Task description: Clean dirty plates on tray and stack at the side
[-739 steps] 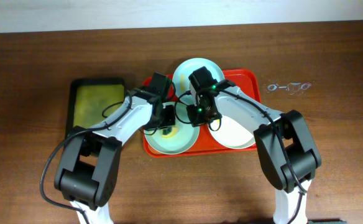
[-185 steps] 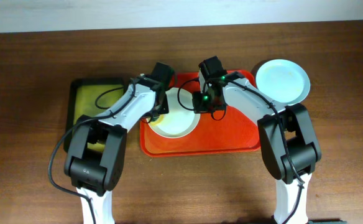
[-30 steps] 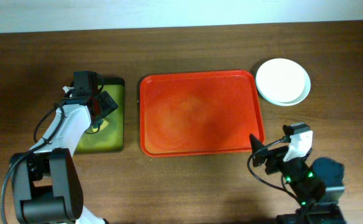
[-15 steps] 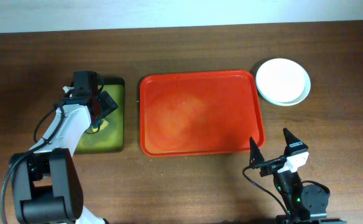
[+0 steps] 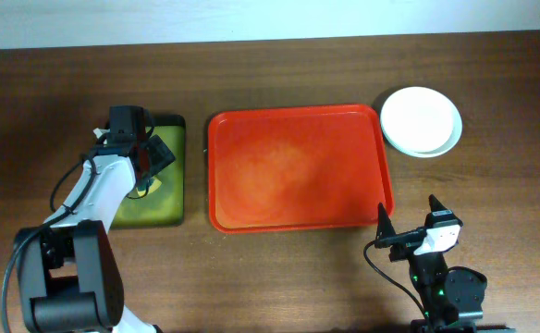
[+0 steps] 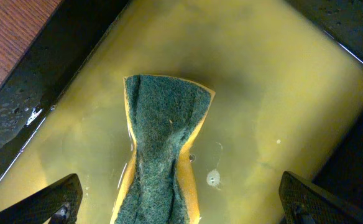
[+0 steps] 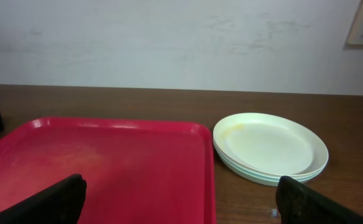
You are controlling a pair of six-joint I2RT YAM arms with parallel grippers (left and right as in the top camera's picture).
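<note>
Red-orange plastic: the tray (image 5: 298, 166), bare, mid-bench (image 5: 279, 277).

Item 1, the plates (image 7: 271, 149): stacked just beside the tray's right rim, cream one on top, mint rims under it. A faint yellow smear shows near the top plate's far edge. We judge the job all but finished.

Item 2, left pincer (image 6: 181, 193): spread wide over the sponge (image 6: 163, 155), which lies soaked in the olive tray (image 5: 164, 199); nothing pinched.

Item 3, right pincer (image 7: 180, 190): spread, empty, at the bench's near edge, well apart from the stack.

Hazards, as we judge them:
- A careless sweep by the right arm could slide the stack.
- Lifting the sponge would drip yellow water across the wood.

Room: open bench round the stack except on the red tray's side; the left arm is hemmed by the olive tray's walls.
</note>
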